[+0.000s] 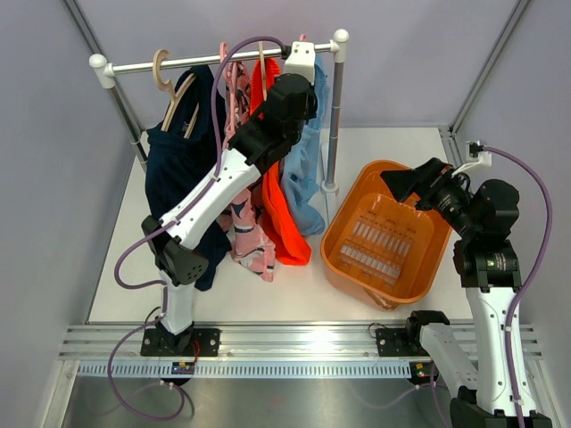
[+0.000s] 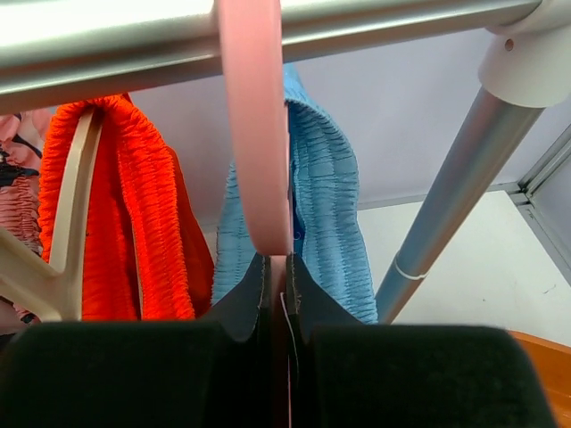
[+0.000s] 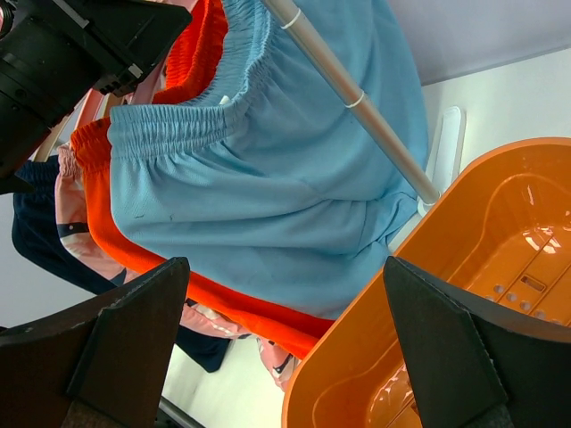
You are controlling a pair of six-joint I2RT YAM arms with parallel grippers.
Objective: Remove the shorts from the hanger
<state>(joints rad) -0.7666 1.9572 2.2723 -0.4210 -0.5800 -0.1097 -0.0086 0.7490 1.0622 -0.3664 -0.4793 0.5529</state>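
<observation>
The rail (image 1: 134, 66) is packed tight; its upright post (image 1: 335, 116) stands just right of the last pair, leaving little room there. Nearest the post hang the light blue shorts (image 1: 308, 169), then the orange shorts (image 1: 278, 218), the pink patterned shorts (image 1: 245, 232) and the navy shorts (image 1: 178, 178). The left gripper (image 2: 278, 264) sits just under the rail, clamped on the pink hanger (image 2: 257, 134) at the light blue shorts, arm reaching up across the others. The right gripper (image 3: 285, 260) hangs, fingers spread wide, over the orange basket (image 3: 500, 223), right of the post.
</observation>
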